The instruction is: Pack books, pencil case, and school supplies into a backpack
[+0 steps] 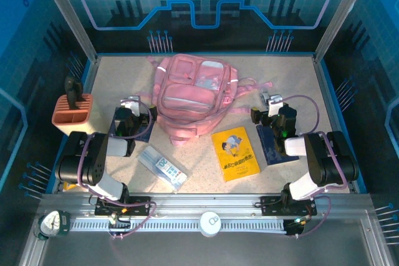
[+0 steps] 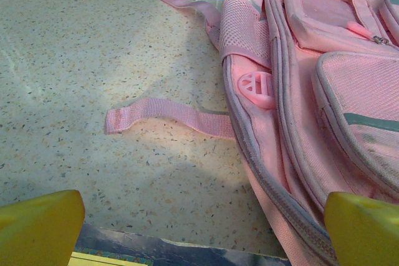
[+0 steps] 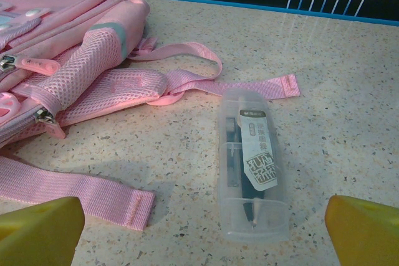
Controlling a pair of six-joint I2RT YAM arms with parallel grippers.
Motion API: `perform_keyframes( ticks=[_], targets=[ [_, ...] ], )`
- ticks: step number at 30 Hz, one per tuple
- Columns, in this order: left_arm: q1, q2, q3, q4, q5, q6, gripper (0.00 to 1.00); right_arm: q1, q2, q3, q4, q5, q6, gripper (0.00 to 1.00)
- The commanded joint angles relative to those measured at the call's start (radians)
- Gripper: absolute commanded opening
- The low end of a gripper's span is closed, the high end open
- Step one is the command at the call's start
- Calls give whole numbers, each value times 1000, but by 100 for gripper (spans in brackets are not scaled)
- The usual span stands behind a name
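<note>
Label (image 3: 260, 152) (Chinese characters) on clear pen box (image 3: 249, 172) near backpack (image 3: 68, 42).

Soft pink cloth backpack (image 1: 192, 95) with mesh panels; speckled matt tabletop (image 1: 293, 85).

Speckled beige tabletop (image 1: 118, 76) w/ blue circuit-print walls (image 1: 206, 4), alu frame posts (image 1: 65, 7) & near-edge rail (image 1: 187, 204)

Speckled counter (image 1: 124, 73) here: backpack (image 1: 190, 98) lying mid-back, yellow book (image 1: 235, 152) and pencil case (image 1: 162, 167) in front, navy book (image 1: 274, 144) right, orange holder (image 1: 72, 111) far left.
</note>
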Motion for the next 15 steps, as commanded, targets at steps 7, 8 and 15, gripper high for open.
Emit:
perform_keyframes(
  ticks=[7, 8, 15],
  targets=[
    [9, -74, 15, -47, 32, 6, 99, -6, -76, 11, -33, -9, -12, 100],
    [9, -99, 23, -84, 35, 6, 99, -4, -101, 17, -62, -10, -15, 100],
    [9, -272, 87, -339, 65, -23, 99, -2, -267, 113, -375, -9, 59, 100]
  ],
)
